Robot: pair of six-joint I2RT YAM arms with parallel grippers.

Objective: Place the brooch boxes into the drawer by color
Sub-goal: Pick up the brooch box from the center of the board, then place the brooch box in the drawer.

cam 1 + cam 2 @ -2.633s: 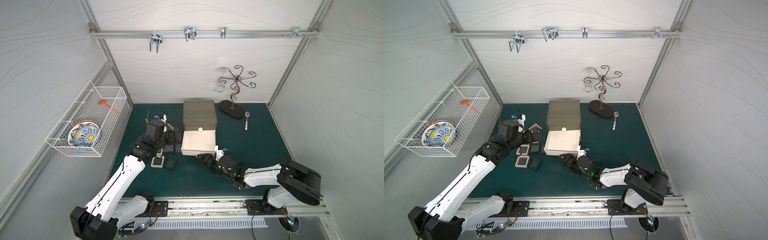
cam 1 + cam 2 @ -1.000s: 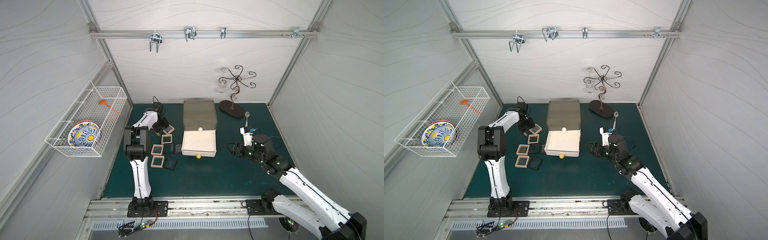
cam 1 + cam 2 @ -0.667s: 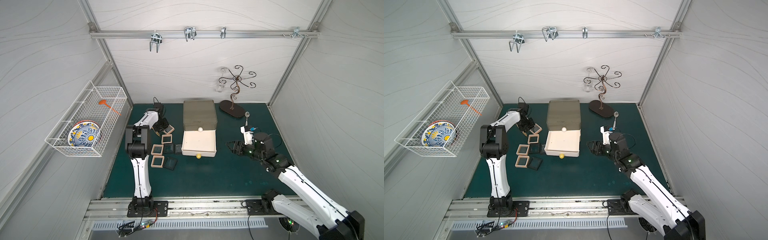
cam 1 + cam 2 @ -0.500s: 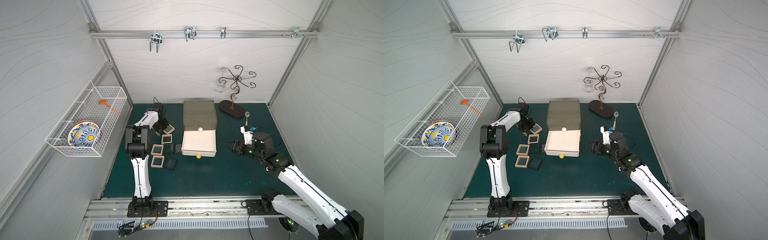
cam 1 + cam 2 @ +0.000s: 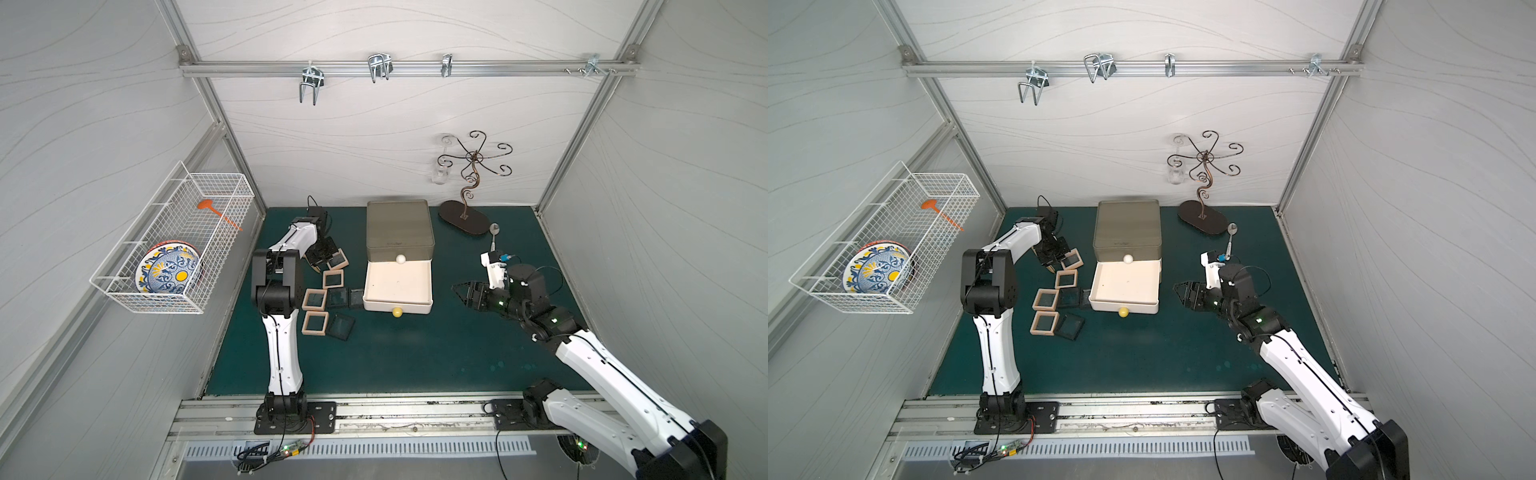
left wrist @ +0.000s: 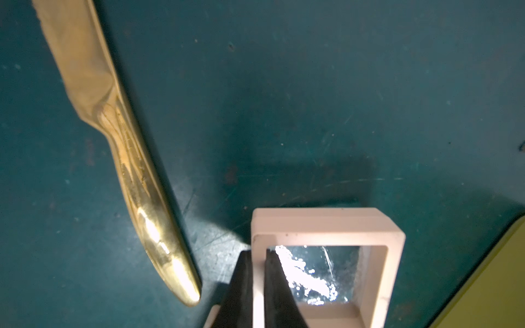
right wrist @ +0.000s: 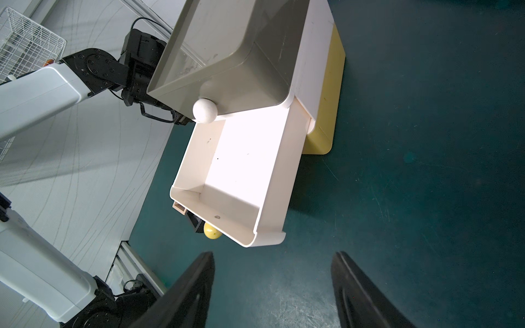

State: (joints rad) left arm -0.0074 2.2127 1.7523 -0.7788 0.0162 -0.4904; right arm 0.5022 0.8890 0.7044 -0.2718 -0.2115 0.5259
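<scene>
Between the tips of the left pincer (image 6: 258, 252): one side wall of a whitish brooch box (image 6: 326, 224). One tip is outside the frame, one is on the clear window.
Left pincer: squeezed together on that wall.
Box height: low over the green bench (image 5: 415, 361). I cannot tell if it is lifted.
Beside the pincer: a gold knife (image 6: 136, 170) lies just beside the box, not touching it.
Where the box should go, I think: the white drawer (image 5: 397, 286) of the drawer chest (image 5: 400, 226). It is pulled out, and what shows of its floor is bare.
Way to go: the drawer is near the left pincer, on the box's other side from the knife, with bare bench between.
Shape: the box is square, so it has no long side.
Nearer arm: the left one, by a lot.
Other brooch boxes (image 5: 314, 299): beige and black ones lie near the left pincer, toward that arm's foot.
Left arm: it stands up tall, bends at the elbow and reaches down to the box.
Right pincer (image 5: 459, 294): tips wide apart, holding nothing, on the drawer's far side, pointing at it.
Next, I guess: lift the box high enough to clear the drawer wall.
</scene>
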